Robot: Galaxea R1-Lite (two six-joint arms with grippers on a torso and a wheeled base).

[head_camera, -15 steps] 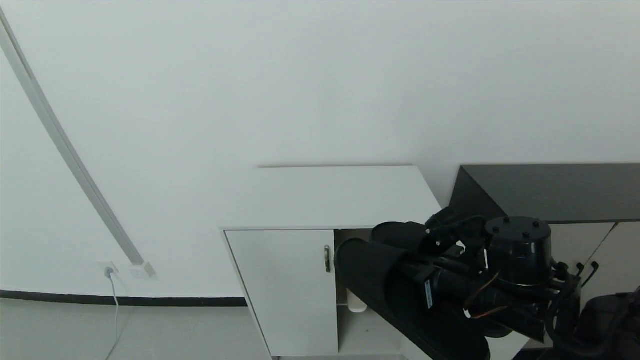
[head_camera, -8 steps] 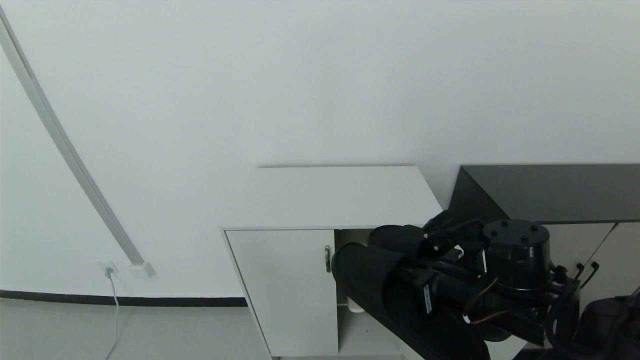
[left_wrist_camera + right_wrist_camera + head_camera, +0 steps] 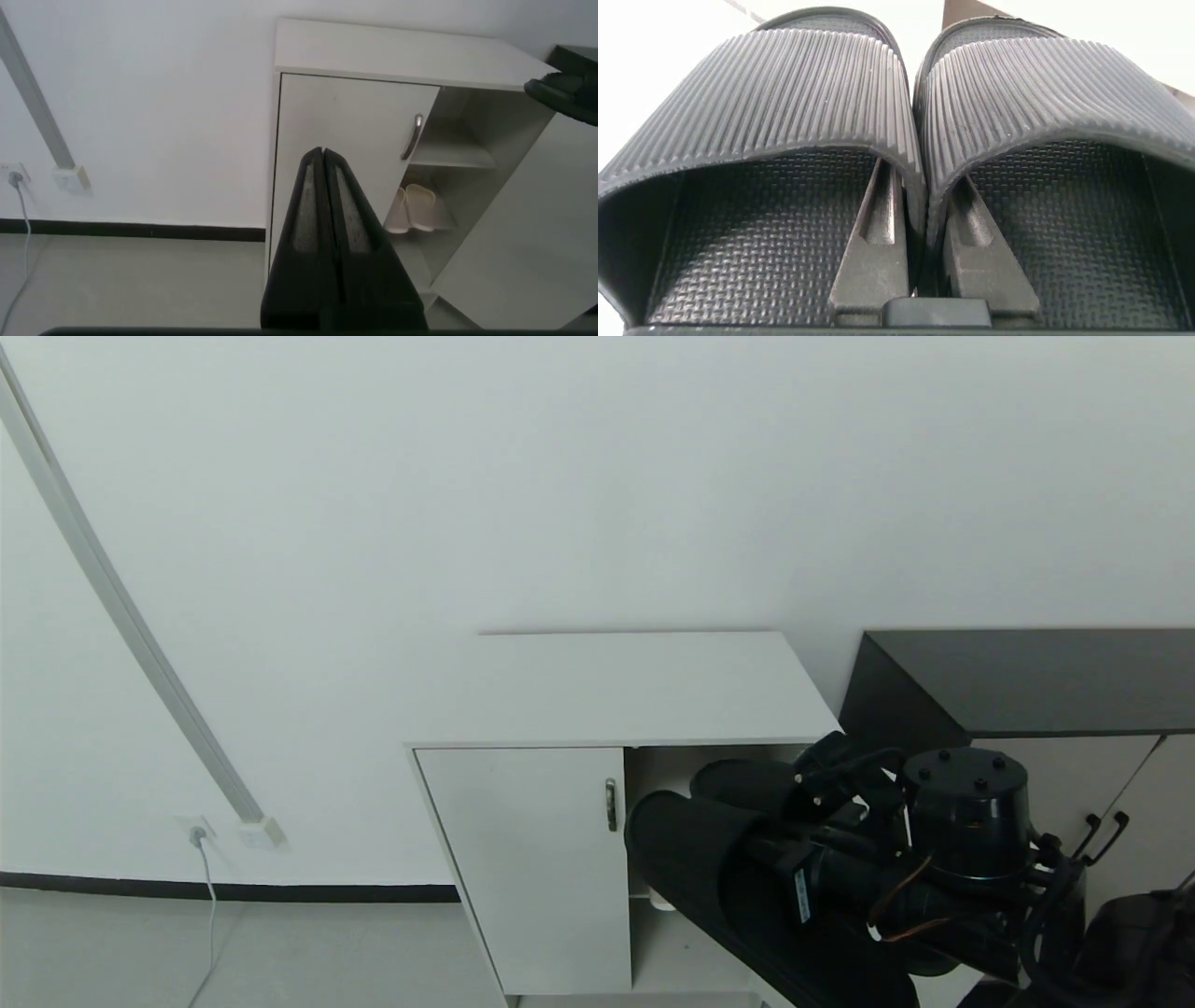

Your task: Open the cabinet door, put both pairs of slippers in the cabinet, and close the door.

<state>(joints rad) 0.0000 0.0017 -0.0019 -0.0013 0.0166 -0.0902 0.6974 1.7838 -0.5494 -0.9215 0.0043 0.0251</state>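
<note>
**Pair of black ribbed rubber slippers** (image 3: 813, 112): held side by side, toes pointing away from the pincer, in front of the open right-hand compartment of the white two-door cabinet (image 3: 635, 691). It is unclear whether they have crossed its front edge.

**Right gripper** (image 3: 922, 196): clamped on the slippers' adjoining inner walls, one finger inside each slipper.

**Left gripper** (image 3: 323, 168): fingers pressed together, holding nothing, apart from the cabinet and facing its closed left door (image 3: 532, 859).

**Pair of pale beige slippers** (image 3: 419, 207): on a lower shelf inside the cabinet.
</note>
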